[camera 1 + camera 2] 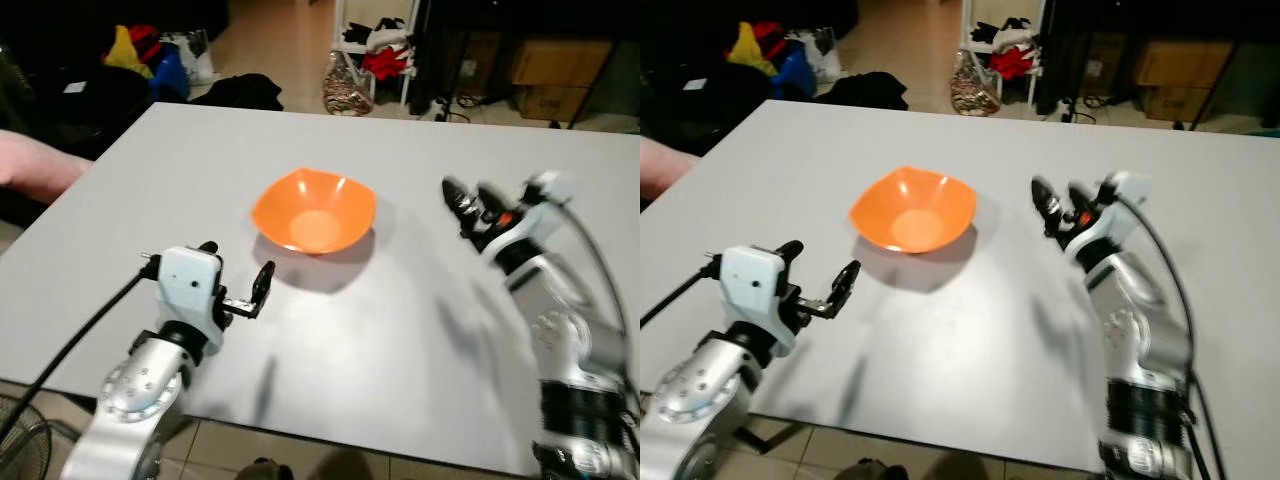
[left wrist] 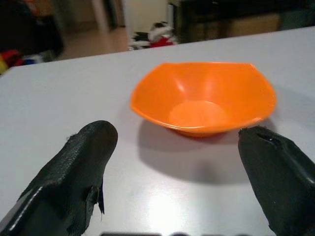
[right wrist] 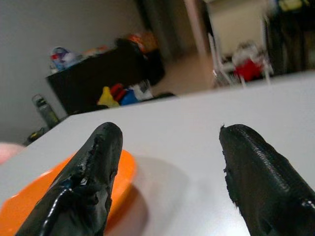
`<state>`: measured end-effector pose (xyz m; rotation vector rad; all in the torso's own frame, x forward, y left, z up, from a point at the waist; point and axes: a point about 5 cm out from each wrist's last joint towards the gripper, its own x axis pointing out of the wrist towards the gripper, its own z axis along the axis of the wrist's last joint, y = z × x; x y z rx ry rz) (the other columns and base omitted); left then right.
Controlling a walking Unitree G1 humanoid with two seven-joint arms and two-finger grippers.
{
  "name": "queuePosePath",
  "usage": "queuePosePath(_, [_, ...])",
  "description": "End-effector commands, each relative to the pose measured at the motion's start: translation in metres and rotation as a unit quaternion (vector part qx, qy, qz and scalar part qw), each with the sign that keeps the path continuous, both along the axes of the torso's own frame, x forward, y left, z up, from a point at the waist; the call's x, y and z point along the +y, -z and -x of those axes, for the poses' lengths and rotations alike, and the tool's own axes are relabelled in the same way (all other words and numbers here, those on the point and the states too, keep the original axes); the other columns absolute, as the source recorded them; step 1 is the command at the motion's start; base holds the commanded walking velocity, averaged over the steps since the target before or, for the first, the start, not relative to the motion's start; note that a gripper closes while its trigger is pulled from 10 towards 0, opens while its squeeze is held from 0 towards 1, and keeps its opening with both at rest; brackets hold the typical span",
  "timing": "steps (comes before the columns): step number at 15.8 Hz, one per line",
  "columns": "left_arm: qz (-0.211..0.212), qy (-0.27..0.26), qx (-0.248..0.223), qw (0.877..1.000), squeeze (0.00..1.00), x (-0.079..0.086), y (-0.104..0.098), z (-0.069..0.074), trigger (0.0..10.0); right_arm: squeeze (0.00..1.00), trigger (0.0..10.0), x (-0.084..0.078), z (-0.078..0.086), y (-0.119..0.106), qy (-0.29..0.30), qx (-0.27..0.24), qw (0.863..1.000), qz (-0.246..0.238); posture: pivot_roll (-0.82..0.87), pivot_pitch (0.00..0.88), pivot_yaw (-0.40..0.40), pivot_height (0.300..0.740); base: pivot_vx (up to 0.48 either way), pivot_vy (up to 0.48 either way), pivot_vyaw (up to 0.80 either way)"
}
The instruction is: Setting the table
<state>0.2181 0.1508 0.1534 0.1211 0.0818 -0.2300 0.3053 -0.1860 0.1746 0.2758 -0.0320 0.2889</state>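
An orange bowl (image 1: 314,211) stands upright and empty near the middle of the grey table (image 1: 400,330). My left gripper (image 1: 237,271) is open just in front of and left of the bowl, its fingers (image 2: 74,172) pointing at the bowl (image 2: 204,96) with a small gap of bare table between. My right gripper (image 1: 468,196) is open to the right of the bowl, held above the table and blurred. In the right wrist view the bowl's rim (image 3: 125,169) shows past the one fingertip (image 3: 98,162).
A person's arm (image 1: 35,165) rests at the table's left edge. Beyond the far edge are bags, clothes and toys on the floor (image 1: 170,55), a white rack (image 1: 375,50) and cardboard boxes (image 1: 555,75). A fan (image 1: 20,440) stands low at the left.
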Motion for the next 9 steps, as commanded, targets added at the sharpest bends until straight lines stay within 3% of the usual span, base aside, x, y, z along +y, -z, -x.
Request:
queuePosePath(1, [-0.019, -0.019, -0.013, 1.0, 0.0, 0.003, -0.002, -0.002, 10.0, 0.0, 10.0, 0.012, 0.006, -0.001, -0.014, 0.006, 0.999, 0.035, -0.11, 0.0, 0.087, 0.74, 0.0, 0.0, 0.8])
queuePosePath(3, [-0.029, -0.005, -0.02, 0.999, 0.0, -0.003, 0.0, -0.007, 10.0, 0.0, 10.0, 0.016, 0.025, 0.002, -0.02, 0.024, 0.995, 0.093, -0.12, 0.0, 0.098, 0.74, 0.0, 0.0, 0.8])
queuePosePath(5, [-0.032, -0.029, -0.052, 0.998, 0.0, -0.001, -0.008, -0.01, 10.0, 0.0, 10.0, 0.012, 0.044, 0.009, -0.019, 0.037, 0.994, 0.099, -0.12, 0.0, 0.095, 0.74, 0.0, 0.0, 0.8])
queuePosePath(6, [-0.036, -0.06, -0.056, 0.996, 0.0, 0.005, -0.008, -0.009, 10.0, 0.0, 10.0, 0.009, 0.056, 0.011, -0.016, 0.044, 0.989, 0.137, -0.12, 0.0, 0.088, 0.74, 0.0, 0.0, 0.8])
queuePosePath(9, [-0.043, -0.086, -0.052, 0.994, 0.0, 0.013, -0.005, -0.001, 10.0, 0.0, 10.0, 0.004, 0.076, 0.014, -0.02, 0.079, 0.986, 0.145, -0.12, 0.0, 0.077, 0.74, 0.0, 0.0, 0.8])
